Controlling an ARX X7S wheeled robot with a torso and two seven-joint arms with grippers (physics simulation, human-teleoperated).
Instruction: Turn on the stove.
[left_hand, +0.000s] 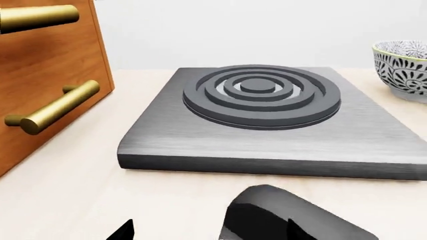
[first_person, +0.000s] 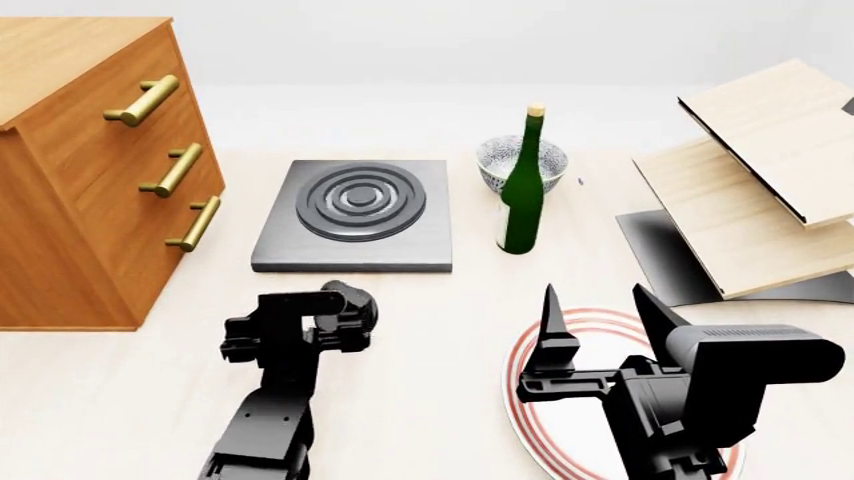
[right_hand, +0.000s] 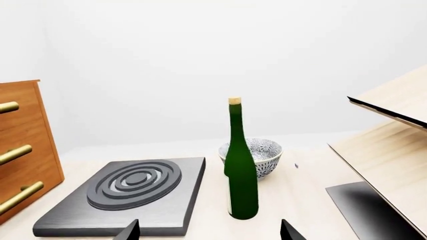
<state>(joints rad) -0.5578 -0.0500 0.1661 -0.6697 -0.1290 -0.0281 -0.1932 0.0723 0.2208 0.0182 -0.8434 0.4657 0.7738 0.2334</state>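
1. Pale wooden worktop (first_person: 441, 330) under a plain white backdrop; it carries every item below.
2. Right end effector (first_person: 597, 305), nearest, at 5 o'clock of the head view: fingers spread wide apart and holding nothing, poised over a red-rimmed white plate (first_person: 513, 385). It appears to have no part in the task.
3. Left end effector (left_hand: 207, 232), at 7 o'clock of the head view: in its wrist view the two fingertips stand apart. Not closed on anything, as far as the views show.
4. Knob (left_hand: 267, 212), black, round and glossy, on the worktop just beside the stove's near edge. It lies ahead of the left gripper and to the right, reaching well past the right fingertip; contact cannot be told.
5. Stove (first_person: 358, 215), a dark-grey slab with raised black rings, at 12 o'clock of the left end effector. Rings show no glow.
6. Wooden drawer cabinet (first_person: 80, 180) with brass handles, at 9 o'clock of the stove.
7. Green bottle (first_person: 521, 200), upright, at 3 o'clock of the stove; patterned bowl (first_person: 501, 160) just behind it.
8. Slanted wooden shelves (first_person: 747, 200), at 2 o'clock.
9. Progress, judged: approach looks incomplete; straddling, gripping and turning the knob remain.
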